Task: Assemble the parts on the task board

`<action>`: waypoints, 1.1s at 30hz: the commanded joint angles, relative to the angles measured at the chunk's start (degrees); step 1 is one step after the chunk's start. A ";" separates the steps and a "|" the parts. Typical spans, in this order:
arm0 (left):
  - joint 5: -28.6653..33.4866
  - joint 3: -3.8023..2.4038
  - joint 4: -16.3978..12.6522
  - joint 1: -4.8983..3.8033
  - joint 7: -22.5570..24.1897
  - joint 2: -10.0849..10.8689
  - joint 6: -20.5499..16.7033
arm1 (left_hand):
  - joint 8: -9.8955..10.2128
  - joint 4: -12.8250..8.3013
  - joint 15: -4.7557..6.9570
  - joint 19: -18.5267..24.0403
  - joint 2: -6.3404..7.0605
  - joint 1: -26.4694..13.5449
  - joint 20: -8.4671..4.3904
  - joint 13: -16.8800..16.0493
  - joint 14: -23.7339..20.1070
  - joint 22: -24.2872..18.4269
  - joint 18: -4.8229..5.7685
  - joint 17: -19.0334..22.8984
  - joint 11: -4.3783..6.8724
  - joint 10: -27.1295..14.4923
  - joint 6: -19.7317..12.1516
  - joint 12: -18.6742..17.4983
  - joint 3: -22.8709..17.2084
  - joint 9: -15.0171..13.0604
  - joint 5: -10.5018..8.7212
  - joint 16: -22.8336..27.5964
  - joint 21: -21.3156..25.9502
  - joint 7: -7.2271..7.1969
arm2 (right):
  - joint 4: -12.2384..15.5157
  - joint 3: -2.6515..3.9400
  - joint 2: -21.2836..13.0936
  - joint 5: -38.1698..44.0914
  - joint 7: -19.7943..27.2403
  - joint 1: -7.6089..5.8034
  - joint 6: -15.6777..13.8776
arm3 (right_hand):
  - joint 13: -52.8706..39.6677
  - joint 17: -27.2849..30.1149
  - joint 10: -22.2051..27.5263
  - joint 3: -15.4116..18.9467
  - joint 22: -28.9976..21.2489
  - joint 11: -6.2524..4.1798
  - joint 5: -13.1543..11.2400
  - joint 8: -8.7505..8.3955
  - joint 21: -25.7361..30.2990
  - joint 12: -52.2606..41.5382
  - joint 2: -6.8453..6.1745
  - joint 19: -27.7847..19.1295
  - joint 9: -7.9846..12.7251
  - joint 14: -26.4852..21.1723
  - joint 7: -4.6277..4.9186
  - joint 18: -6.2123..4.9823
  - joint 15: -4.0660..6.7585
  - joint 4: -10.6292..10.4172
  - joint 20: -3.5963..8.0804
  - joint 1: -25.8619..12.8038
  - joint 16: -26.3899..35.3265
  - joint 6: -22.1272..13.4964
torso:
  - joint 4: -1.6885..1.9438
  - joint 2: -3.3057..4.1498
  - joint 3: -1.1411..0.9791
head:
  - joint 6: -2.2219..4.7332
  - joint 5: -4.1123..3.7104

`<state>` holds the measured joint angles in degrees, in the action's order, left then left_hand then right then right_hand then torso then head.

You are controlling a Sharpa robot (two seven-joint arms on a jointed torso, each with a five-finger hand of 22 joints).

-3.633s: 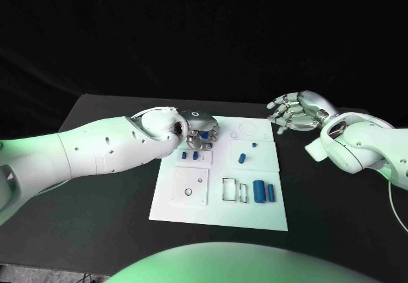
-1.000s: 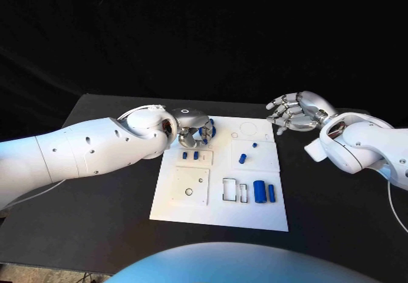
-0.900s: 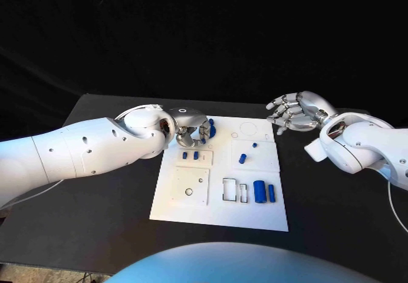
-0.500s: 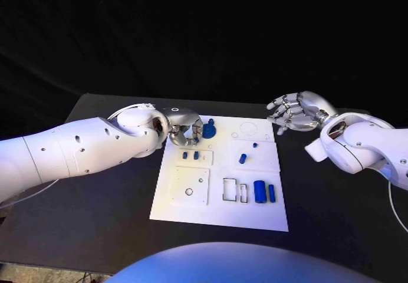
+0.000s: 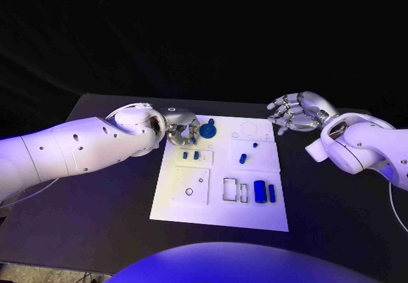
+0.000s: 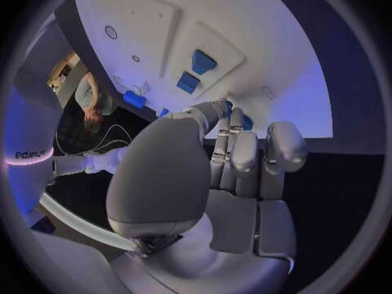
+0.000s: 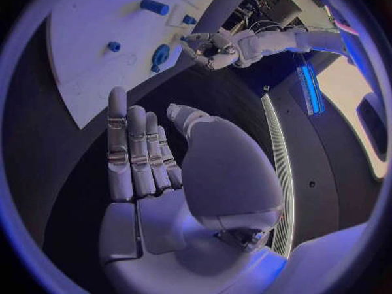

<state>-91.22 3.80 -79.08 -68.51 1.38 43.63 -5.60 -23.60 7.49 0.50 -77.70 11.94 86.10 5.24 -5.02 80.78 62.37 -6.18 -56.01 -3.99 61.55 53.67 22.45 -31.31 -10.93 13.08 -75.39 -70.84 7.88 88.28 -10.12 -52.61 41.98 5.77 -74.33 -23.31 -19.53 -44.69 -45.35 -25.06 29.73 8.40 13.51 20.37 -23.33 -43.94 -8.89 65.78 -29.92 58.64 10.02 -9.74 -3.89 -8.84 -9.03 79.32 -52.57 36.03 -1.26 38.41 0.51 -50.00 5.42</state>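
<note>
Left hand (image 5: 181, 132), fingers curled beside the blue disc-shaped part (image 5: 207, 130) on the task board (image 5: 217, 213); whether I'm gripping it, I cannot tell. Right hand (image 5: 294, 113) hangs spread, empty. Next I'd judge: seat that part squarely.

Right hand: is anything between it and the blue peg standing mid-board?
Yes, a smaller blue part. The right hand hovers open past the task board's far right corner, and that part and bare white board lie between it and the blue peg.

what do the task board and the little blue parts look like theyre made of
Task board: probably matte white plastic, since it is flat, evenly white and shows no glare. Blue parts: likely plastic, being uniform solid blue with a faint sheen, though painted metal can't be excluded.
</note>
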 commanded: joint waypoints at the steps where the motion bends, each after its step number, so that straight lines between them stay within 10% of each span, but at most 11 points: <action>1: 0.66 -0.05 -0.13 0.00 -0.10 -0.01 1.13 | 0.17 -0.15 -0.12 -0.26 0.05 -0.46 0.29 -0.09 0.23 -0.05 0.33 0.07 -0.05 0.33 0.17 -0.31 -0.20 -0.07 -0.37 -0.34 -0.30 0.06 | -0.03 0.00 0.11 0.15 0.36 0.03 0.75 | 0.06 0.05 -0.50 0.17 -0.05 0.02 0.28 0.28 0.32 -0.07 -0.10 0.30 0.05 0.47 3.15 -0.60 0.12 -0.02 0.02 -0.36 0.12 -0.08 | 0.02 -0.02 -0.05 | 0.00 0.04; 33: 1.58 -0.04 -0.91 0.00 -1.39 0.17 2.08 | 0.40 -0.11 -0.10 0.06 -0.02 -1.05 0.35 -0.17 0.06 -0.48 0.21 0.54 0.02 0.62 0.57 -0.76 -0.38 -0.16 -0.99 -0.18 0.01 -0.06 | -0.20 0.00 0.31 0.14 0.32 0.15 0.93 | 0.21 0.09 -0.50 0.16 -0.12 0.00 0.29 0.32 0.38 -0.12 -0.09 0.36 0.10 0.49 3.14 -0.61 0.14 0.05 0.03 -0.33 0.12 -0.10 | -0.05 -0.02 0.01 | 0.00 0.19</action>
<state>-89.97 3.80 -79.84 -68.51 0.84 43.93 -3.92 -23.39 7.33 0.50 -77.70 11.96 85.64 5.24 -5.17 80.78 61.87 -6.19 -55.54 -3.98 61.97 54.09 21.89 -31.47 -11.02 12.39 -75.39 -70.84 7.89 88.05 -10.13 -52.38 41.98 5.79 -74.23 -23.27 -19.36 -44.69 -45.35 -25.06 29.66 8.40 13.51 20.37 -23.34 -43.94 -8.90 65.78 -29.87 58.85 10.02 -9.73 -3.68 -8.84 -9.03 79.32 -52.57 36.02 -1.27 38.38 0.53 -50.00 5.65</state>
